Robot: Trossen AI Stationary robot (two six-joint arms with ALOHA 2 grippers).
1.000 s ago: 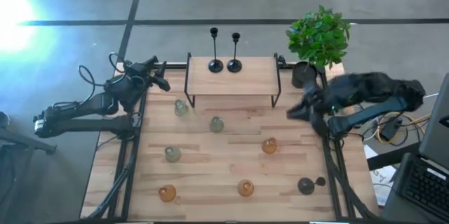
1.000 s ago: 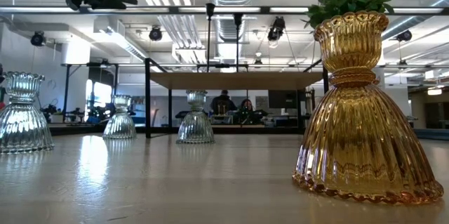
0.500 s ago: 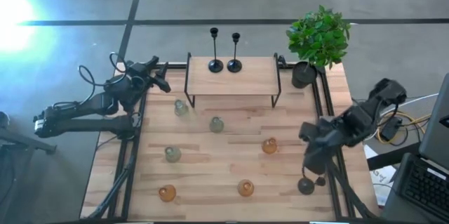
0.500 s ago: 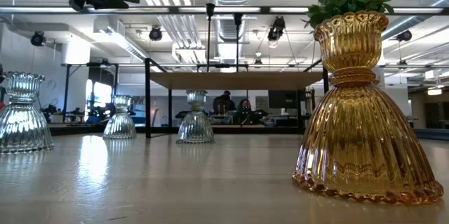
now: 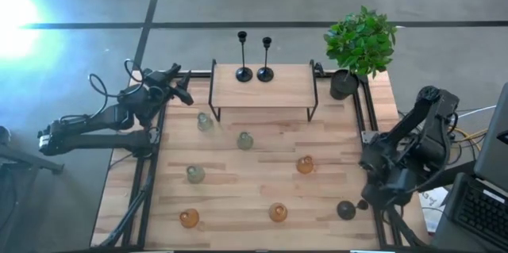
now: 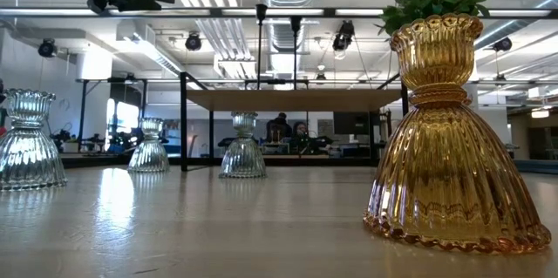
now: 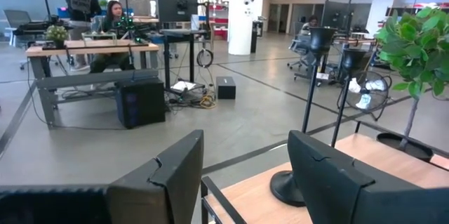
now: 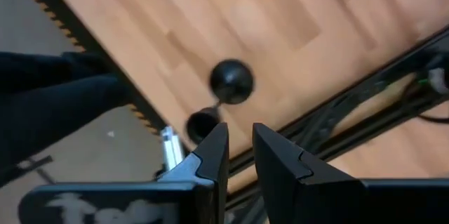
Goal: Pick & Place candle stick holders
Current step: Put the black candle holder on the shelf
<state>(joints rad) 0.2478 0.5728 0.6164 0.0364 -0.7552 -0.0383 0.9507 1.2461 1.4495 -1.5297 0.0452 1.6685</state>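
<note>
Wooden table (image 5: 262, 185) seen from above, w/ a raised shelf (image 5: 263, 86) at 12 o'clock. Two slim black candlesticks (image 5: 244, 56) stand upright on the shelf's far edge, side by side, domed round bases, thin stems, small cups on top. A third black candlestick (image 5: 349, 208) stands upright near the table's 5 o'clock corner; dome base and cup end both show, stem barely.

Six small bulbous glass holders sit apart on the table: pale green ones (image 5: 205, 121) at approx 10 o'clock, centre and 8 o'clock; amber ones (image 5: 305, 164) at 3 o'clock, 6 o'clock and 7 o'clock. In the low view the nearest amber holder (image 6: 445, 139) is ribbed, bell-shaped, flared rim, narrow neck; clear-looking ribbed ones (image 6: 242, 147) stand further back.

Potted green plant (image 5: 361, 43) at 1 o'clock, off the shelf's right end.

Right gripper (image 8: 238, 147) hangs just above the standing candlestick at 5 o'clock, fingers drawn nearly together w/ a narrow gap, grasping nothing. Left gripper (image 7: 242, 171) waits off the table's 10 o'clock corner, fingers half open, nothing in them, a candlestick base showing beyond.
</note>
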